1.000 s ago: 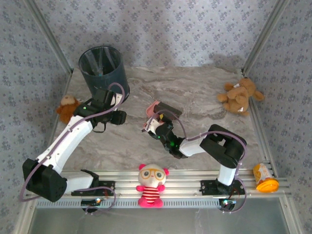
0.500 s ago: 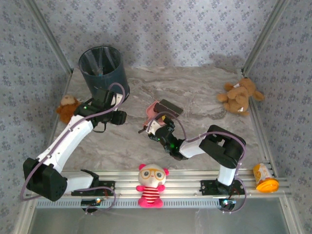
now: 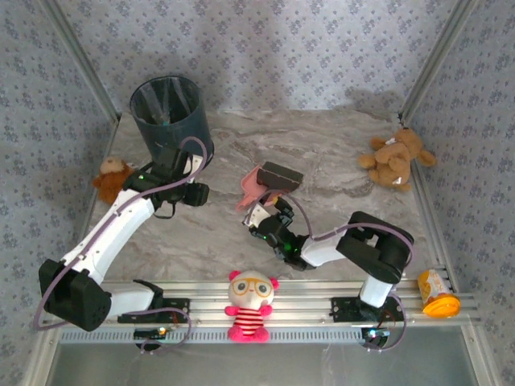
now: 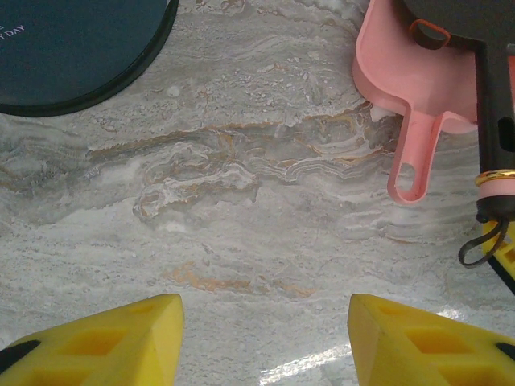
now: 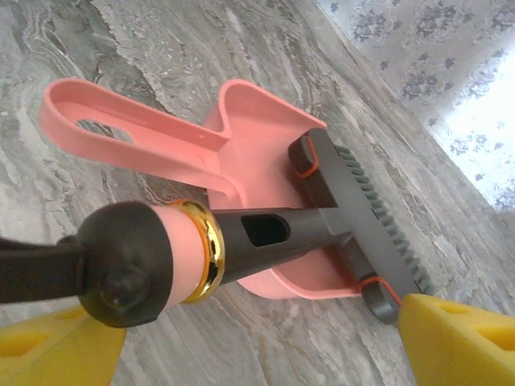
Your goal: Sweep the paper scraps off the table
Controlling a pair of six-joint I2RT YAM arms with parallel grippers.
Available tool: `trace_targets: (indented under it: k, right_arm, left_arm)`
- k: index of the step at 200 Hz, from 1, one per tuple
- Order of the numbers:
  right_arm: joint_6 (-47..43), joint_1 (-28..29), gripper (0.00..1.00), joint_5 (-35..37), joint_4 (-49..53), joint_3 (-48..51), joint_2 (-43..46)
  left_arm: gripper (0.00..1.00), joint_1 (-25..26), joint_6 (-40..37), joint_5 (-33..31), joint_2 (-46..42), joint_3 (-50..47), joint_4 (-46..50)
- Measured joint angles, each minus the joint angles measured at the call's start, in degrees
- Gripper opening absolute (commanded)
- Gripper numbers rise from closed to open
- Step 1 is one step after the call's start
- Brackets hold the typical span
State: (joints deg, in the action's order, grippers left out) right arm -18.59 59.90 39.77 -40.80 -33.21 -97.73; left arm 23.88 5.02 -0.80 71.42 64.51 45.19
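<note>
In the left wrist view the dark bin [image 4: 72,48] is cut off at 10 o'clock. The pink dustpan [image 4: 402,96] runs off the top edge at 1 o'clock, partly under the brush [image 4: 492,104]. The yellow fingers [image 4: 105,338] of the left tool [image 4: 265,318] are cropped at 6 o'clock. In the right wrist view the brush knob at 8 o'clock is blurred. From above, the brown teddy [image 3: 109,178] at 9 o'clock sits half behind the left arm [image 3: 121,225].
</note>
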Motion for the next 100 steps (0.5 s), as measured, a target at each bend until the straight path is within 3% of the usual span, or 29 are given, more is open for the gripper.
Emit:
trace_targets:
  k: [100]
  right_arm:
    - [6.6, 0.8, 0.91, 7.9, 14.9, 2.7, 10.8]
  left_arm:
    - [0.56, 0.0, 0.0, -0.4, 1.1, 0.0, 0.0]
